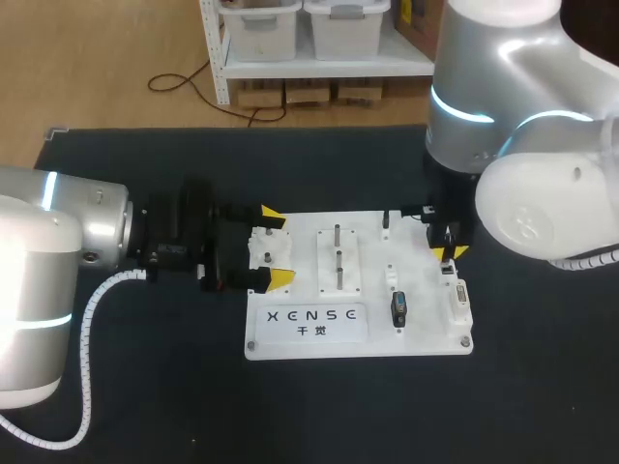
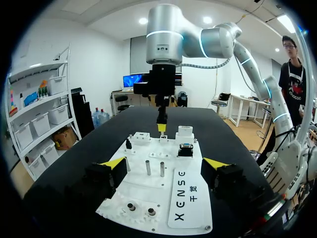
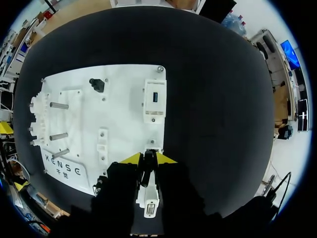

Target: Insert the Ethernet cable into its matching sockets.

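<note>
Two grippers stood at the white board (image 1: pixel 426 333). The left gripper (image 1: pixel 278 246) was spread wide astride its left edge. The right gripper (image 3: pixel 148 159) was pressed close at the right edge, apparently pinching the pale Ethernet plug (image 1: pixel 447 269) just above the board. The rest of the cable could not be made out. The step looked like the insertion itself. The next move called for squaring the plug over its socket, hidden beneath the tips, then pressing straight down until seated.
</note>
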You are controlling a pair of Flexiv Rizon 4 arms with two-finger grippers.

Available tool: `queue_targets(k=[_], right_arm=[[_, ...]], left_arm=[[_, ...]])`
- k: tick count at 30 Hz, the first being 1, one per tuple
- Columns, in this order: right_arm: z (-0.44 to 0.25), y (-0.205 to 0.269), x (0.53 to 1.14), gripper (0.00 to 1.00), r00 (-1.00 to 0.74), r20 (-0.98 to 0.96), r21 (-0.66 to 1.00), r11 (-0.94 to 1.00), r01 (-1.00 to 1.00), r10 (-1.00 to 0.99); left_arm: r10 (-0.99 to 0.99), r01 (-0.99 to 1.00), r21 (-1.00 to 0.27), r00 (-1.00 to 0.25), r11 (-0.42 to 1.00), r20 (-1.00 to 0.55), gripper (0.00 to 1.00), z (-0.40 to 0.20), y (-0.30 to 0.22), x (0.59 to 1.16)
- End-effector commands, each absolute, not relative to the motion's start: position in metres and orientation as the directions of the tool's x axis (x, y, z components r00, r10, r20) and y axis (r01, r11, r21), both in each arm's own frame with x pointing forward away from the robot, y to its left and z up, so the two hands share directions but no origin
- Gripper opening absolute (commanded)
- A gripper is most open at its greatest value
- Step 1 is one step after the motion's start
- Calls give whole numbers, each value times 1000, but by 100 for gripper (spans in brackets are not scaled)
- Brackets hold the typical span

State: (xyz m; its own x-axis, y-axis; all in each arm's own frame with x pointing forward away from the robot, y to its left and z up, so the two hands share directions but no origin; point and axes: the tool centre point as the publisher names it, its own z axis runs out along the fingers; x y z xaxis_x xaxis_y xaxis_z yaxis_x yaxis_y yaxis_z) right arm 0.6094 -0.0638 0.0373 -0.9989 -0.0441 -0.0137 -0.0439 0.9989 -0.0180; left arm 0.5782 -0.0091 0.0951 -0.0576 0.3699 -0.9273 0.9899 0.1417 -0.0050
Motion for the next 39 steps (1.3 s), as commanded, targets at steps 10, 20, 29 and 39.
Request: queue_targets(k=[10, 20, 29, 39], right_arm=[[34, -68, 608, 0, -999, -11, -16, 999, -42, -43], [33, -69, 607, 0, -999, -4, -16, 999, -38, -38], [31, -69, 608, 0, -999, -1, -16, 999, -37, -37], [29, -69, 607, 0, -999, 6, -17, 999, -39, -39]], left_arm=[[363, 989, 1, -53, 147, -930, 100, 93, -10, 577], [363, 989, 1, -53, 147, -930, 100, 93, -10, 577], [363, 989, 1, -53, 147, -930, 100, 93, -10, 577], [363, 989, 1, -53, 147, -930, 100, 93, -10, 577]])
